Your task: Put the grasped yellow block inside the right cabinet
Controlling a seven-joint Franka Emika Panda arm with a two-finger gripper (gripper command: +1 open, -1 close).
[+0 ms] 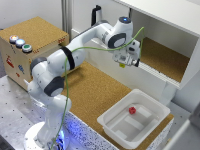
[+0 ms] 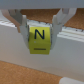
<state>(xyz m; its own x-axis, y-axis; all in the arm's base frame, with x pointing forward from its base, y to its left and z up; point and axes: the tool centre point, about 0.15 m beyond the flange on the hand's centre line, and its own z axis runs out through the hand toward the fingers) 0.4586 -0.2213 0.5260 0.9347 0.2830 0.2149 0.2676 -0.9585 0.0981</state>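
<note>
The yellow block (image 2: 40,40), marked with a black letter N, sits between my gripper's fingers (image 2: 19,26) in the wrist view. My gripper (image 1: 122,63) is shut on it. In the exterior view the block (image 1: 122,65) shows as a small yellow spot under the hand. The gripper hangs just above the long white front panel (image 1: 150,75) of the right cabinet (image 1: 165,57), at the edge of its cork-brown floor. The white panel (image 2: 60,55) fills the wrist view behind the block.
A white plastic tub (image 1: 112,122) holding a small red block (image 1: 132,110) stands at the exterior view's lower right. A cork-covered box (image 1: 35,35) with coloured buttons is at the left. A cork mat (image 1: 95,90) covers the table.
</note>
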